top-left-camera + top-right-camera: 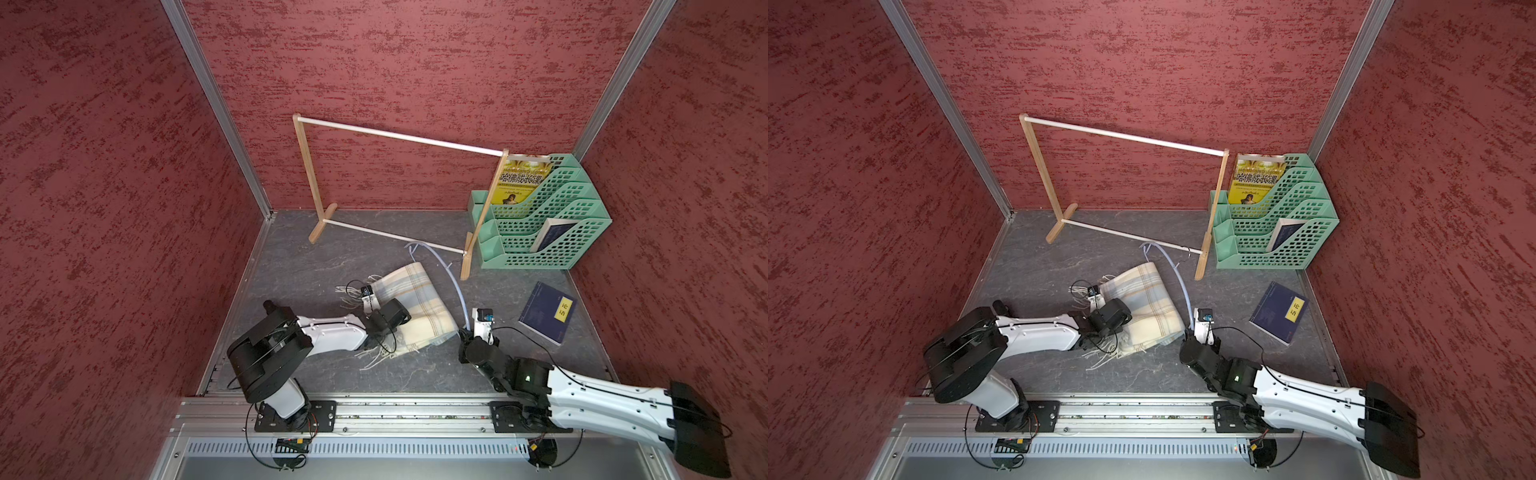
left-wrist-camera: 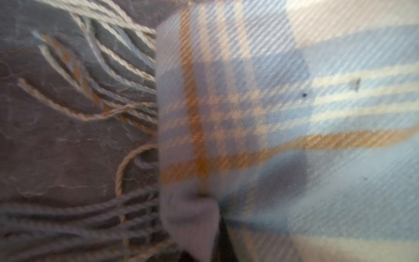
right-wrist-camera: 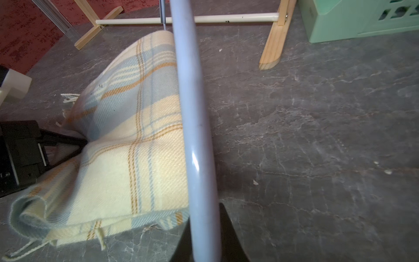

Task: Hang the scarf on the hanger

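**Grasp check, both arms**

- Left gripper [image 3: 80,141]: jaws pinched shut on a fold of the scarf [image 1: 415,301], at its side edge near the fringe [image 2: 108,68]. The left wrist view shows the cloth puckering into the pinch.
- Right gripper [image 3: 204,243]: closed around the near end of the hanger [image 1: 458,289]. The pale blue bar passes between its dark fingers.

**Position**

- The scarf lies folded on the table [image 1: 307,274] in front of the rack [image 1: 308,174], humped up rather than flat.
- The hanger's curved bar runs from your right gripper away toward the rack's lower rod [image 1: 395,236].

**Key relation**

- The hanger's long axis and the scarf's long axis run nearly parallel, both pointing away from the robot's base.
- The scarf sits to the left of the bar, with its edge touching or just beside it.
- In the right wrist view the bar crosses in front of the cloth's edge. You cannot tell from these views whether any cloth passes through the hanger's opening.

**Judgement**

- The step in hand looks like getting the cloth across the bar, and the hang itself is not yet done.
- Your left arm is the nearer one to the scarf and already has it. Your right arm only needs to steady the hanger.
- Since the two axes are parallel, the cloth has to cross sideways, to the right, over the bar. Sliding it along the bar will not do it.

**Risk**

- You hold a folded, layered cloth by a single pinch, so the lower layers may slip free or unfold as you lift.
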You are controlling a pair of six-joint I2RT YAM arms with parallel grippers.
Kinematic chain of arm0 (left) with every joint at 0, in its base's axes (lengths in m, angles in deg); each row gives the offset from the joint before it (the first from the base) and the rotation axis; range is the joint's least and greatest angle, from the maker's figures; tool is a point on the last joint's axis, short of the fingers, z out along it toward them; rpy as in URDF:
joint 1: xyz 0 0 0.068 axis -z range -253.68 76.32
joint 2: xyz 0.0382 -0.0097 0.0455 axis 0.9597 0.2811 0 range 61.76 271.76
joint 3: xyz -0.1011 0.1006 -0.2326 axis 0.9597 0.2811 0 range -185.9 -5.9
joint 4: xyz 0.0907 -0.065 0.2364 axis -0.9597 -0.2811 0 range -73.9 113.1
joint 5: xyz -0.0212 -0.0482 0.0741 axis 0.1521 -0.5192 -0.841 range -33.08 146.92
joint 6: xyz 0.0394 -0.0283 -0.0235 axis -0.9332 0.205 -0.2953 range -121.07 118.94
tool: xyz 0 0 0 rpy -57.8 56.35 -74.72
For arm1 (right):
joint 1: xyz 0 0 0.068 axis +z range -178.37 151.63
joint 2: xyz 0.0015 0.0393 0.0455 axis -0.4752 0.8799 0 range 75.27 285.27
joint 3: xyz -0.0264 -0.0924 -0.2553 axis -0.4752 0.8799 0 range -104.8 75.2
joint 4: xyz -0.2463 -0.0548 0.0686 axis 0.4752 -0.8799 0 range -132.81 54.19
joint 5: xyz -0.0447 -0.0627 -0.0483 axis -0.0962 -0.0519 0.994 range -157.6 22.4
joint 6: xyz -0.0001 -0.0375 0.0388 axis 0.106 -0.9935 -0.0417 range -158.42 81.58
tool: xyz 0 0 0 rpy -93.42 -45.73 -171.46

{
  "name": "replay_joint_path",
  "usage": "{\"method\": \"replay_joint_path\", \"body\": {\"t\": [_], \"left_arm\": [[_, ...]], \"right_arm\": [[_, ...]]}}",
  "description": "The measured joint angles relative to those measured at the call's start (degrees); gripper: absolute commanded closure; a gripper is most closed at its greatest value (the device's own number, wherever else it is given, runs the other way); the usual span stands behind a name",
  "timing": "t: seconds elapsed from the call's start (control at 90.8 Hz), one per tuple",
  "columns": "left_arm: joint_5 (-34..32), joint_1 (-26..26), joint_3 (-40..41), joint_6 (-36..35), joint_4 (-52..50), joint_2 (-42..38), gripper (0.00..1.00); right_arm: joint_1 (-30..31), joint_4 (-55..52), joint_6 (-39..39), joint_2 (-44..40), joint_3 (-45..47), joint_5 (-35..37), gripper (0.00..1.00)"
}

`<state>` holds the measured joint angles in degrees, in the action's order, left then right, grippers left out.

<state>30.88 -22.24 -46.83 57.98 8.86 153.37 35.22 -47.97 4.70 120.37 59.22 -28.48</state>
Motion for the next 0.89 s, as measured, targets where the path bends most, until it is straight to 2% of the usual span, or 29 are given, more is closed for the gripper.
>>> {"method": "replay_joint_path", "body": {"t": [0.485,0.893], "left_arm": [[0.0,2.27,-3.32,0.37,-2.16,1.49,1.0],[-3.61,2.62,-8.39,-2.29,-6.23,1.49,1.0]], "right_arm": [[0.0,1.84,-14.12,-2.19,-5.79,6.27,1.0],[-0.2,14.51,-28.09,0.92,-10.12,9.14,1.0]]}}
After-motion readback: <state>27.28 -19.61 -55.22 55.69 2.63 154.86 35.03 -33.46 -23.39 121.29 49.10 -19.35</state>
